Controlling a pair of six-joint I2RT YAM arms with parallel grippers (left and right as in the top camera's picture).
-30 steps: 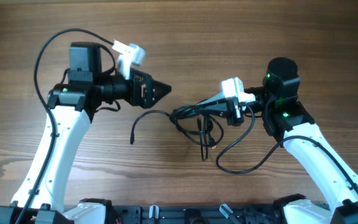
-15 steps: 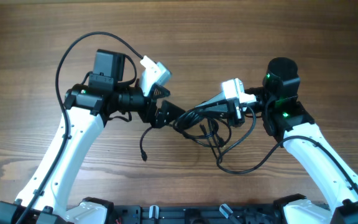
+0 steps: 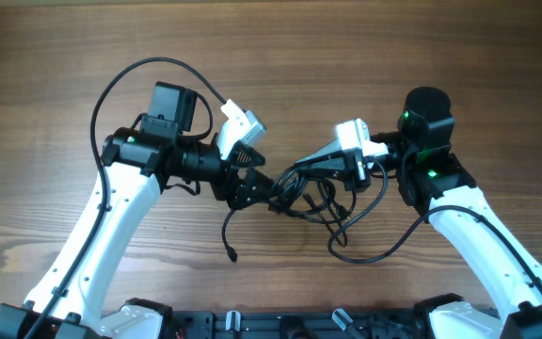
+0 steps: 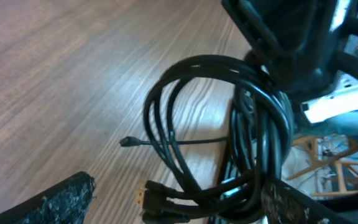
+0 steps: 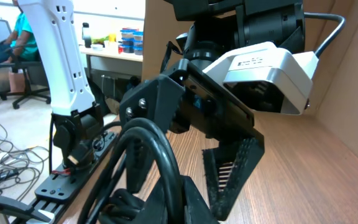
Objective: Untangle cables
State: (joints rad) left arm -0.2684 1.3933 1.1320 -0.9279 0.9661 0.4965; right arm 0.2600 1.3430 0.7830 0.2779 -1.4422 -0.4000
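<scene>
Bunching in a looped knot over the middle of the bench (image 3: 365, 56), the cables (image 3: 313, 200) are clamped at their right side by the right hand (image 3: 301, 170). The left hand (image 3: 255, 188), fingers spread wide, straddles the knot's left end, where a loose tail trails toward the front.

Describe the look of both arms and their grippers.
The left arm and right arm have white shell links and black joint housings. A thick black cable arcs off the left one. Each wrist carries a white camera block. The left gripper and right gripper are black, with rough textured fingers. A green light glows on the right arm's joint.
</scene>
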